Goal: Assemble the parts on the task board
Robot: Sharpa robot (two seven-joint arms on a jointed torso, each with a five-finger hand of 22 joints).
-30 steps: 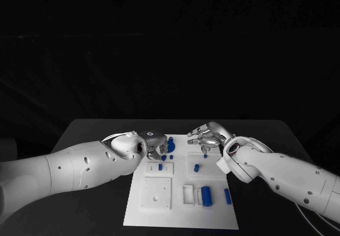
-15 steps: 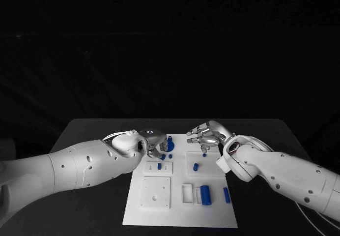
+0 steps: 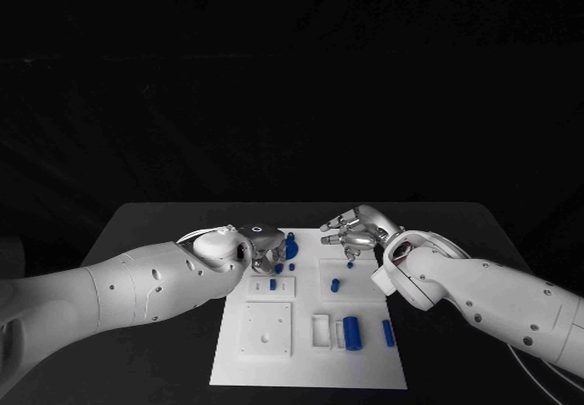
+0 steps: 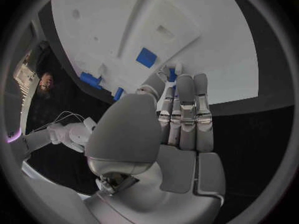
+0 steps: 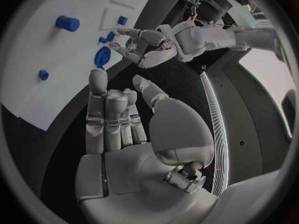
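Note:
The white task board [image 3: 310,354] lies in the middle of the table. My left hand [image 3: 267,251] hovers over its far left corner, beside a blue disc [image 3: 291,246]. In the left wrist view, thumb and fingertips [image 4: 177,84] stand part open by a small blue peg [image 4: 172,75]. My right hand [image 3: 353,231] hangs over the far right corner with its fingers apart and holds nothing; a small blue peg [image 3: 350,264] stands just below it. The right wrist view shows the left hand [image 5: 146,46] by the blue disc [image 5: 102,56].
More blue parts sit on the board: small pegs [image 3: 278,268], one in a left block [image 3: 274,285], one mid-board [image 3: 336,285], a large cylinder [image 3: 352,333] and a bar [image 3: 388,332] near the front right. The black table [image 3: 146,228] lies all round.
My left hand has sunk slightly toward the board's far left corner. My right hand has hardly moved.

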